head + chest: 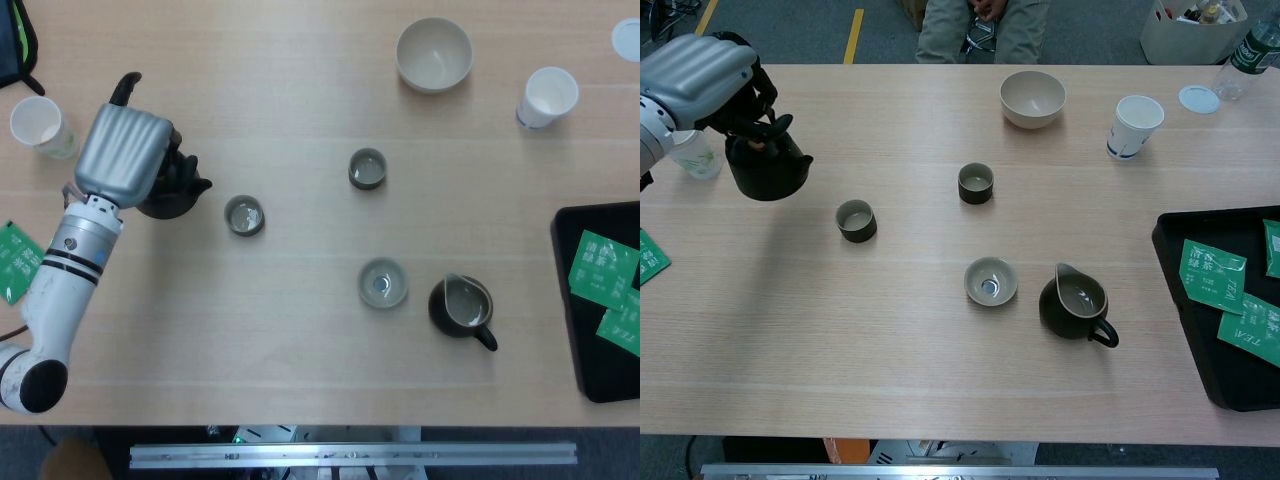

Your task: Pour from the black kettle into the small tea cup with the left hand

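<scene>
Left hand [702, 78] grips black kettle [765, 168] by top handle, body hanging upright so nothing spills. Spout faces small tea cup [856, 220], near on table [940, 380]. Pour not yet begun. Right hand unseen.

The table [940, 380] looks like pale wood with a smooth matt grain. The left hand [122, 155] has a smooth, satin grey shell that looks like plastic or metal. The black kettle [762, 168] is dark and matt. The small tea cup [855, 220] and the pitcher [1074, 305] look like glazed ceramic with a slight sheen. The far right cup [1134, 125] looks like white paper, and the tray [1175, 255] on the right is matt black.
</scene>
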Robot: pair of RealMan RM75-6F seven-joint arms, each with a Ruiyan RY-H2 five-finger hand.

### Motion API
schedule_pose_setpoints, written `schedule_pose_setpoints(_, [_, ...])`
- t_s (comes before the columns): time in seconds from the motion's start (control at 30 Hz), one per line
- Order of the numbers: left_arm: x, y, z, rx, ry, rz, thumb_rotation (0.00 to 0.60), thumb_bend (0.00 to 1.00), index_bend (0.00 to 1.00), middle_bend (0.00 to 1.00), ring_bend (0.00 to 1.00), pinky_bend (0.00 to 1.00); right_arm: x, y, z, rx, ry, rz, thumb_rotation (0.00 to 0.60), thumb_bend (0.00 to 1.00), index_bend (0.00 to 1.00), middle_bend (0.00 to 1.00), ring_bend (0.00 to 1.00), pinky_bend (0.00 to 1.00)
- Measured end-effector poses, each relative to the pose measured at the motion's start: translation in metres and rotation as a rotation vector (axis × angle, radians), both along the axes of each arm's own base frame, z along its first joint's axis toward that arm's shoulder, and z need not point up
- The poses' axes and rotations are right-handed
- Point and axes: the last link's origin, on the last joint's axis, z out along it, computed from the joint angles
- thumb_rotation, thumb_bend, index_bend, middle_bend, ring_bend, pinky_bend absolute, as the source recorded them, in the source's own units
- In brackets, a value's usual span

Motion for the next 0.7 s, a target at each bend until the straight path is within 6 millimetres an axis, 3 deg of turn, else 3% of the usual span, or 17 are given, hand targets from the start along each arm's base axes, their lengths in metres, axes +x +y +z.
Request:
schedule_pose_setpoints(0.43, [0.017, -0.013, -0.018, -0.022, 0.028, -0.072, 0.408, 0.4, 0.86, 1.0, 0.83, 0.11, -0.005, 0.004, 0.001, -0.003, -0.007, -0.01, 0.6, 0.15, 0.33, 0.33, 0.22, 0.24])
schedule_pose_setpoints(0.7, [0.018, -0.012, -0.03, -0.013, 0.069, -0.095, 0.428, 0.4, 0.86, 1.0, 0.83, 0.11, -0.009, 0.006, 0.003, -0.009, -0.009, -0.02, 0.6, 0.15, 0.33, 0.33, 0.22, 0.24])
